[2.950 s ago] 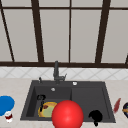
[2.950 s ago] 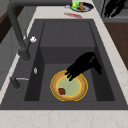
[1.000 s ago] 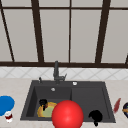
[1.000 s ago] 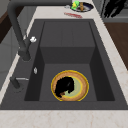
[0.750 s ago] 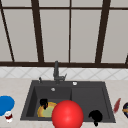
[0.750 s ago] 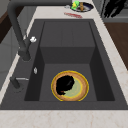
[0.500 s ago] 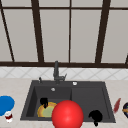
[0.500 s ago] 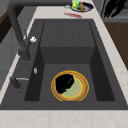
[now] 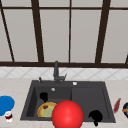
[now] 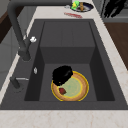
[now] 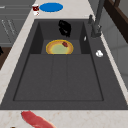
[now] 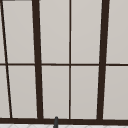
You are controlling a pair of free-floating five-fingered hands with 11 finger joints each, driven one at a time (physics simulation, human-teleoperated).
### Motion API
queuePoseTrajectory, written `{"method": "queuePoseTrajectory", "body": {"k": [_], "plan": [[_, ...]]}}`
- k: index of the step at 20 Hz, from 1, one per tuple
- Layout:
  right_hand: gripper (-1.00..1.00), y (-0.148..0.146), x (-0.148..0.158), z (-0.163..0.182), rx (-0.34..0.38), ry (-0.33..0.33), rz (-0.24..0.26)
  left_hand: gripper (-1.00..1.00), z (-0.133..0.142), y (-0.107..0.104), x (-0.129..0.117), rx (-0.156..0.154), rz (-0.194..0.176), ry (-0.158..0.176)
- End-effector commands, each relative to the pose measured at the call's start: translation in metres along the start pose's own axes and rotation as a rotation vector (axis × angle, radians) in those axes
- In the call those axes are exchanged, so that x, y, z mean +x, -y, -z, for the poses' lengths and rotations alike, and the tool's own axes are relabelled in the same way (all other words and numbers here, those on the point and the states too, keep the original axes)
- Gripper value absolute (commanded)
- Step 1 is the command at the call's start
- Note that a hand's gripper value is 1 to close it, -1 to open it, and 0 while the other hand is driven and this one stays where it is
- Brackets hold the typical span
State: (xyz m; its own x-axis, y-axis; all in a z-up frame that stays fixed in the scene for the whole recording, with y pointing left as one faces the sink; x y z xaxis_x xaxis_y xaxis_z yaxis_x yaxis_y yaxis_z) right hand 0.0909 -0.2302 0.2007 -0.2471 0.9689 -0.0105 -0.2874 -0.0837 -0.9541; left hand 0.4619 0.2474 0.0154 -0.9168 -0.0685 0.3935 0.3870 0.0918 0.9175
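Even, diffuse illumination throughout; no single light source is apparent. The window panes (image 9: 53, 32) above the sink (image 9: 87, 100) read as flat pale grey with no glare. The sink basin is dark and matte, its inner walls slightly darker than its floor, without cast-shadow edges. The red ball (image 9: 67, 115) at the sink's front rim is softly shaded, lighter toward its centre and darker at its edges. The yellow plate (image 10: 75, 87) inside the basin shows a faint bright rim. All contours are soft, with blur uniform from the sink outward; no edge distortion is visible.
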Motion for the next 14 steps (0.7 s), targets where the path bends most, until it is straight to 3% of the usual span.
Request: {"method": "queuePoseTrajectory", "body": {"k": [1,2,3,5,9,11,13,14], "plan": [[0.0,0.0,0.0,0.0,0.0,0.0,0.0,1.0,0.001,-0.011,0.008,-0.004,0.019,0.0],[0.0,0.0,0.0,0.0,0.0,0.0,0.0,1.0,0.002,-0.001,0.018,0.003,0.046,-0.005],[0.0,0.0,0.0,0.0,0.0,0.0,0.0,-1.0,0.001,0.003,0.027,0.013,0.067,-0.015],[0.0,0.0,0.0,0.0,0.0,0.0,0.0,-1.0,0.002,0.01,0.039,0.026,0.063,-0.028],[0.0,0.0,0.0,0.0,0.0,0.0,0.0,-1.0,-0.003,0.031,0.066,0.0,0.014,0.005],[0.0,0.0,0.0,0.0,0.0,0.0,0.0,-1.0,-0.005,0.04,0.057,0.017,-0.031,0.014],[0.0,0.0,0.0,0.0,0.0,0.0,0.0,-1.0,-0.004,0.05,0.047,-0.014,-0.032,0.012],[0.0,0.0,0.0,0.0,0.0,0.0,0.0,-1.0,-0.004,0.055,0.045,-0.016,-0.035,0.014]]}}
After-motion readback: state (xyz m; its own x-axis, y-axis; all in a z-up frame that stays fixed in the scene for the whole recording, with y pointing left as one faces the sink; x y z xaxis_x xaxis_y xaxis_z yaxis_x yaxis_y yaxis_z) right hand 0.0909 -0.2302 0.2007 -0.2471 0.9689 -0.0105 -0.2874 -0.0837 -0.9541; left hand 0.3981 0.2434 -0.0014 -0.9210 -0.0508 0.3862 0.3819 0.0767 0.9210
